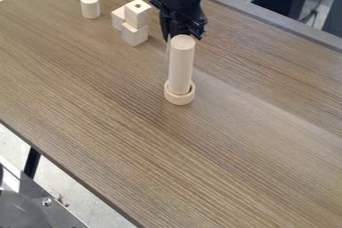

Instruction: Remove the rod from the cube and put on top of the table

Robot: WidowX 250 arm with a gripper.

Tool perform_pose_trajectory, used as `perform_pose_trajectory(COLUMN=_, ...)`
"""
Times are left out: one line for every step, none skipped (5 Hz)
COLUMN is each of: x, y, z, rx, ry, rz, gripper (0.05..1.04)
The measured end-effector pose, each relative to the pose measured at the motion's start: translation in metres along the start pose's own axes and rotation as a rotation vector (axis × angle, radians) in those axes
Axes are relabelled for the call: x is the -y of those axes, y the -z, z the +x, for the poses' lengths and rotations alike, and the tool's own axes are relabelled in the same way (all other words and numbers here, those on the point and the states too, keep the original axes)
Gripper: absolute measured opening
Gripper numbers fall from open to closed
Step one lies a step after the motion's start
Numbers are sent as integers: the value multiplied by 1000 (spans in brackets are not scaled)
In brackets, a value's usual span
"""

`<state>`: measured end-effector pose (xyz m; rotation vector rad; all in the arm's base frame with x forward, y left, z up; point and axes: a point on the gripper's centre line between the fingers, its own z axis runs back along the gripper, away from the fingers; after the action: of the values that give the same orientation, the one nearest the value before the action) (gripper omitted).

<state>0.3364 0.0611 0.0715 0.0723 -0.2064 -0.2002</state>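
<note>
**Rod upright in the ring, gripper just behind its top**

We see the ring (179, 99) well inside the edges of the table (227, 172), with the rod (180, 67) standing upright in its opening. From the ring, we have a broad run of wood-grained tabletop toward the camera and to the picture's right. Toward the lower left, the near edge cuts past on a slant, well apart from the ring, with a dark table leg (31, 162) below it. Beyond the ring, on the upper right, the far edge runs on a slant beside a grey strip (267, 14). The tightest room is above the ring and behind it, where the gripper (182, 19) hangs down close to the rod's top. We cannot tell whether the claw is together or clamped on the rod.

We count one ring and one rod. Up and to the left of the ring, near the gripper, there are three wooden blocks: an upper block (138, 13) with a hole in its top face, a lower block (135, 34) under it, and a side block (117, 18) on their left. Farther from the ring, past the blocks, we count one short cylinder (90, 7), standing upright.
</note>
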Motion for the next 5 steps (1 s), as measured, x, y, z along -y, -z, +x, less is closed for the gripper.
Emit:
perform_pose_trajectory(x=-11, y=0, z=-4, rx=4, ry=-35, rz=-3, gripper=109)
perform_pose_trajectory(x=-21, y=-3, z=0, rx=27, ry=-56, rz=-6, gripper=109)
perform_pose_trajectory(x=-27, y=2, z=5, rx=29, ry=-55, rz=-8, gripper=109)
perform_pose_trajectory(x=-28, y=7, z=8, rx=23, ry=-54, rz=-11, gripper=109)
perform_pose_trajectory(x=-28, y=14, z=9, rx=10, ry=-51, rz=-16, gripper=109)
